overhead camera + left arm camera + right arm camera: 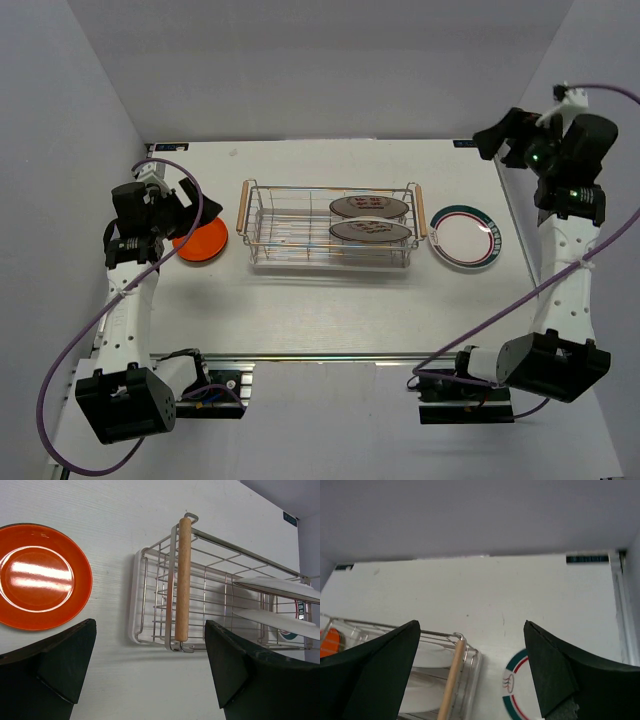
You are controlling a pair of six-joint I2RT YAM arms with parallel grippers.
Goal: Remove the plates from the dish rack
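Note:
The chrome wire dish rack [290,240] with wooden handles stands mid-table. Two white plates with red characters [369,208] [370,232] stand in its right half; their edges show in the left wrist view [280,586]. A red-orange plate [203,243] lies flat left of the rack and shows in the left wrist view [40,575]. A white plate with a teal and red rim [467,238] lies flat right of the rack, partly seen in the right wrist view [512,690]. My left gripper [192,205] is open and empty above the orange plate. My right gripper [492,140] is open and empty, raised at the far right.
The rack's left wooden handle [183,580] and right wooden handle [451,682] show in the wrist views. White enclosure walls [330,60] ring the table at back and sides. A metal rail [330,358] runs along the near edge between the arm bases.

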